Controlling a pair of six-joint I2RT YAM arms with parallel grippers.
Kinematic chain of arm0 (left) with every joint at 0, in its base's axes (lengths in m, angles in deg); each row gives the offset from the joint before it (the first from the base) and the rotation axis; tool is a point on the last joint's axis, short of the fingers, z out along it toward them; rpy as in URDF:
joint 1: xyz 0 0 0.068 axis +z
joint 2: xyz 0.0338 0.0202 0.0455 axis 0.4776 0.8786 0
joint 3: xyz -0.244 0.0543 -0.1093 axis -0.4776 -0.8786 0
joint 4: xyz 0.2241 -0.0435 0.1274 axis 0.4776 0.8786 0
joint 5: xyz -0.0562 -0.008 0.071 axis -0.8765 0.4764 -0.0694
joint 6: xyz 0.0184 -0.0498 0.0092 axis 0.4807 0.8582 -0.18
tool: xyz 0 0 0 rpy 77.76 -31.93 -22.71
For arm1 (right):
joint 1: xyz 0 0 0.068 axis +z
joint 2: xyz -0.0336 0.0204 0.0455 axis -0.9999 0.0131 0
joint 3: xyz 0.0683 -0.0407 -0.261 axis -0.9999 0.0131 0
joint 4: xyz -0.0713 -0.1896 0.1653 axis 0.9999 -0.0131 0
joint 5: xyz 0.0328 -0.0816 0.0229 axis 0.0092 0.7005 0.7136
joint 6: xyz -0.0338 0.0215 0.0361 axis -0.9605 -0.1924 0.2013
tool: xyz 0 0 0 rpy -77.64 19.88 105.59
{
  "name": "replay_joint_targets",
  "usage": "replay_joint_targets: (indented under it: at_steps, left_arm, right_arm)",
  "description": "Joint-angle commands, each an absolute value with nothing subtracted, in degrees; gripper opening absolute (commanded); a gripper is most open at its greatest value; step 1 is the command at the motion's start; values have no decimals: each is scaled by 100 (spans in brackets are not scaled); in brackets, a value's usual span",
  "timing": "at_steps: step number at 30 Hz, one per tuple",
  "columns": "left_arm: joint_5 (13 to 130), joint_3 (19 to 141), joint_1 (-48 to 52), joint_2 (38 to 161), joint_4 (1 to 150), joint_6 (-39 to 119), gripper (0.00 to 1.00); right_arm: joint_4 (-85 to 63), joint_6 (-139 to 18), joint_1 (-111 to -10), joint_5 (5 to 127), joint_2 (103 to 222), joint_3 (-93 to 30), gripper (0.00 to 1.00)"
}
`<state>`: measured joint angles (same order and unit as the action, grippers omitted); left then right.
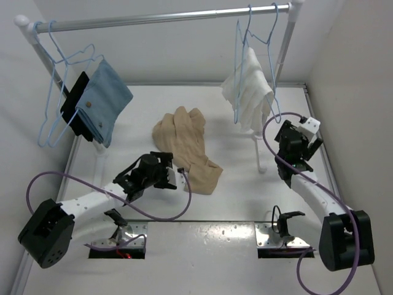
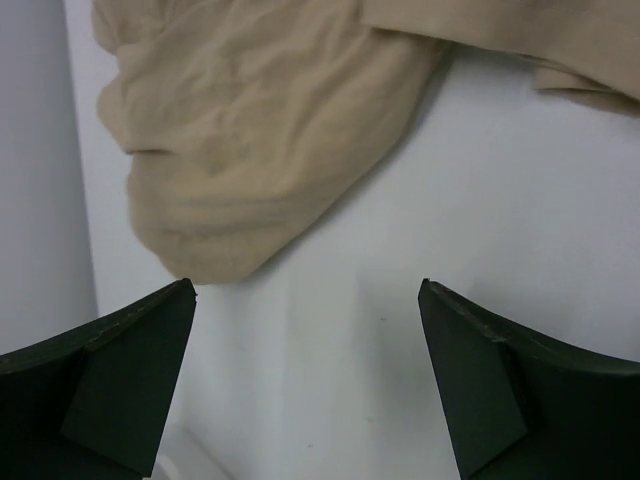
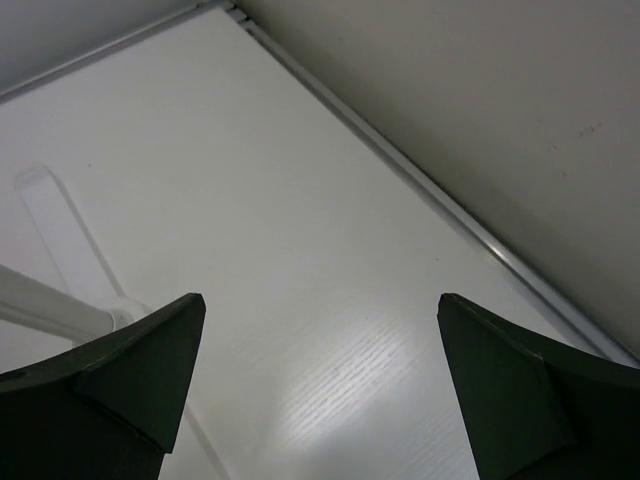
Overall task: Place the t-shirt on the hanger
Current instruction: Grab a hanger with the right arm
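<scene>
Notes white bench [image 1: 245, 196] with clothes rail [image 1: 153, 17] across far side. Finds tan t-shirt [image 1: 187, 147] crumpled mid-bench. Finds pale-blue hanger [image 1: 63, 61] hooked at rail's left end, well apart from shirt. Observes left end effector [image 2: 307, 290] spread wide, holding nothing, near shirt's edge. Observes right end effector [image 3: 320, 300] spread wide, holding nothing, over bare bench.

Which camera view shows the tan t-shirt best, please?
The top external view: the whole t-shirt lies crumpled there, its outline complete. The left wrist view shows only one close-up corner; the right wrist view shows none of it.
</scene>
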<state>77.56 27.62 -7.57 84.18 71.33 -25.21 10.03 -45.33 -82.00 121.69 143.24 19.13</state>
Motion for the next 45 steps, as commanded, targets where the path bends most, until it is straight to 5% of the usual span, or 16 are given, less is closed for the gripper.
replay_joint_targets:
  at_steps: [1, 7, 10, 15, 22, 26, 34, 45]
  left_arm:
    - [8549, 3457, -856, 8562, 6684, -2752, 100]
    - [7516, 5566, -672, 9783, 8371, -952, 100]
    - [6970, 5911, -487, 10030, 8189, -55, 100]
    - [6467, 5981, -417, 10320, 8082, 369, 77]
    - [7097, 5691, -417, 10321, 7485, 500, 80]
    - [7502, 5639, -303, 10382, 7195, 1334, 99]
    - [7512, 5225, -250, 10190, 7010, 1828, 99]
    - [7776, 4971, -250, 10136, 6957, 1635, 99]
  right_arm:
    - [-1124, -3886, -8301, 11639, 14032, 1101, 100]
    - [-2182, -4052, -8353, 9864, 13706, -41, 100]
    - [-2982, -4114, -8353, 10078, 13828, -955, 100]
    - [-3748, -4307, -8353, 11144, 14163, -1809, 100]
    - [-3151, -4694, -8353, 11022, 13882, -1545, 100]
    - [-3133, -4834, -8353, 10593, 14021, -2668, 100]
    - [-3133, -5564, -8292, 8906, 14540, -4585, 95]
    - [-2344, -4540, -8292, 5522, 14751, -5369, 79]
